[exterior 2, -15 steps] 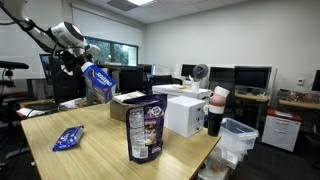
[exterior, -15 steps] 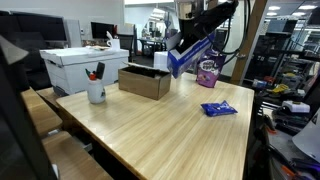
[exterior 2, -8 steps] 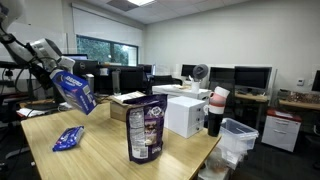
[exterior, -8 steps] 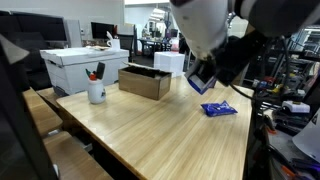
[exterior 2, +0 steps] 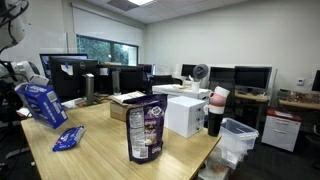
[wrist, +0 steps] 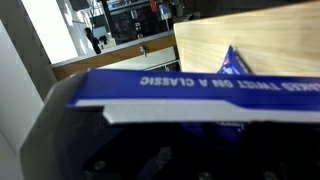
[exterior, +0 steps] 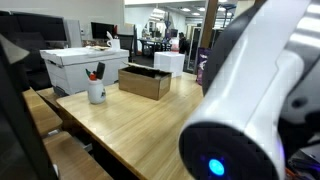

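My gripper is shut on a blue carton with white lettering and holds it tilted in the air past the near-left end of the wooden table. In the wrist view the carton fills the middle, with the dark gripper body below it. A small blue packet lies on the table just beside and below the carton; its tip shows in the wrist view. In the exterior view from the opposite side, the white arm hides the carton and the gripper.
A purple snack bag stands at the table's front. An open cardboard box, a white box, stacked cups, a white storage box and a mug with pens are on or by the table. A bin stands nearby.
The arm has swung the blue carton away from the cardboard box, across the table and lower to its end. The arm now fills much of an exterior view.
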Controlling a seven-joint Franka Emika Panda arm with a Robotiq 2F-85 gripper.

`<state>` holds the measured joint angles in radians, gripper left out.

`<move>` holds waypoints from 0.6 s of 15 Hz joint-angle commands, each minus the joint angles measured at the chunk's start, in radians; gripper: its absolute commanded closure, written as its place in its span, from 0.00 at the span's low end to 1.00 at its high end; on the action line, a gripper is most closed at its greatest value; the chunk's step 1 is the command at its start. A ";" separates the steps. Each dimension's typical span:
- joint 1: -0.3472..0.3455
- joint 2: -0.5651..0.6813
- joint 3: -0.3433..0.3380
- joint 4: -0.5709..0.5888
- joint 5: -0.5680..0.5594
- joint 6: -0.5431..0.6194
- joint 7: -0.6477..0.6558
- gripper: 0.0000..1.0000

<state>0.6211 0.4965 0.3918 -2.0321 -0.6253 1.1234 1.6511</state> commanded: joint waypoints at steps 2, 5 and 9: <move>-0.034 -0.064 -0.054 0.000 0.035 0.086 -0.088 0.94; -0.031 -0.077 -0.100 0.035 0.030 0.077 -0.067 0.94; -0.143 -0.146 -0.158 0.082 -0.043 0.059 -0.126 0.94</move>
<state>0.5508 0.4402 0.2522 -1.9390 -0.6310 1.1711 1.6060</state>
